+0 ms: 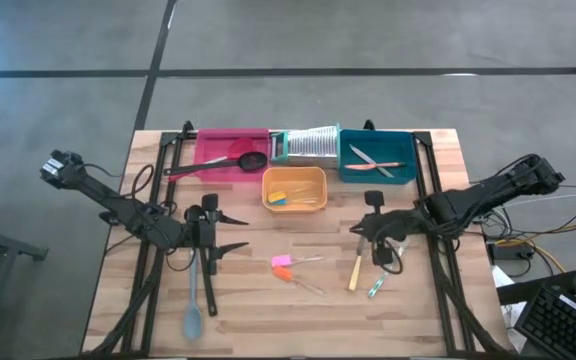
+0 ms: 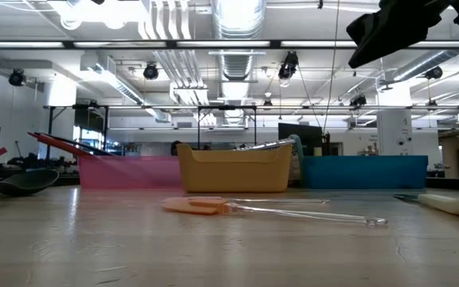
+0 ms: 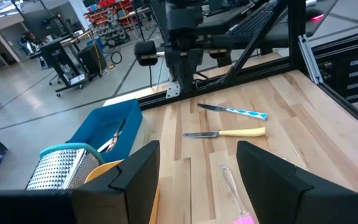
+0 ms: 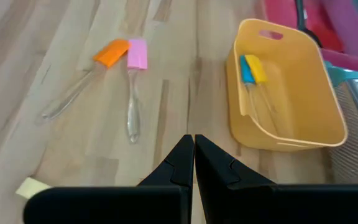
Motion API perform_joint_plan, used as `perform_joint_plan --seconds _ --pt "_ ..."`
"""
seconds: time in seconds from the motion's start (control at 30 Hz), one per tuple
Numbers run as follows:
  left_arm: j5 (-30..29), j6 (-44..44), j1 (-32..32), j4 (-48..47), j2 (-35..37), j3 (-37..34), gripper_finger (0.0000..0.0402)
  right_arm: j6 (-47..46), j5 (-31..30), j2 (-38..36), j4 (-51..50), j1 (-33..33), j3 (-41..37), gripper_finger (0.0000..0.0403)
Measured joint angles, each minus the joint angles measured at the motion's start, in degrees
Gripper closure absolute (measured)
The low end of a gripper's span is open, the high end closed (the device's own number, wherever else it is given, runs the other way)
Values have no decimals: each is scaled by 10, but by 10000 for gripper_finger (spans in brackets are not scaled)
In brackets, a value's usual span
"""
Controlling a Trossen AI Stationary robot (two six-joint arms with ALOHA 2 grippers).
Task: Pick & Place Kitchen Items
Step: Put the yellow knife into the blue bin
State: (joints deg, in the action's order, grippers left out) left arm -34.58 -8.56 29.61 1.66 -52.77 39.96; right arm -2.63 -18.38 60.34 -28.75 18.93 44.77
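My left gripper (image 1: 234, 232) is open and empty above the table's left half, beside a grey-blue spoon (image 1: 193, 300) that lies flat on the wood. My right gripper (image 1: 358, 229) is shut and empty above the right half; it also shows in its own wrist view (image 4: 193, 149). A yellow-handled knife (image 1: 355, 270) and a green-handled knife (image 1: 376, 288) lie just near of it. A pink spatula (image 4: 137, 53) and an orange spatula (image 4: 112, 53), both with clear handles, lie side by side at the table's middle (image 1: 284, 266).
Along the far edge stand a pink tray (image 1: 230, 152) with a black ladle (image 1: 248, 161) and a red spoon, a silver grater (image 1: 308, 145), and a teal tray (image 1: 408, 160) with knives. An orange tray (image 1: 294, 203) holds small yellow and blue pieces (image 4: 252, 68).
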Motion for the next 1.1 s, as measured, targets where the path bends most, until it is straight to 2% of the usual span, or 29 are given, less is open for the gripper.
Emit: perform_joint_plan --seconds 0.1,0.57,0.87,1.1 --pt "0 0 0 0 0 0 183 1 20 0 -4 -13 0 394" --pt "0 0 0 0 0 0 183 0 24 -21 -31 -25 0 386" --pt "0 0 0 -3 0 0 183 -21 12 -28 -107 -25 62 297" --pt "0 0 0 -4 0 0 183 -2 -39 -26 -143 -25 95 229"
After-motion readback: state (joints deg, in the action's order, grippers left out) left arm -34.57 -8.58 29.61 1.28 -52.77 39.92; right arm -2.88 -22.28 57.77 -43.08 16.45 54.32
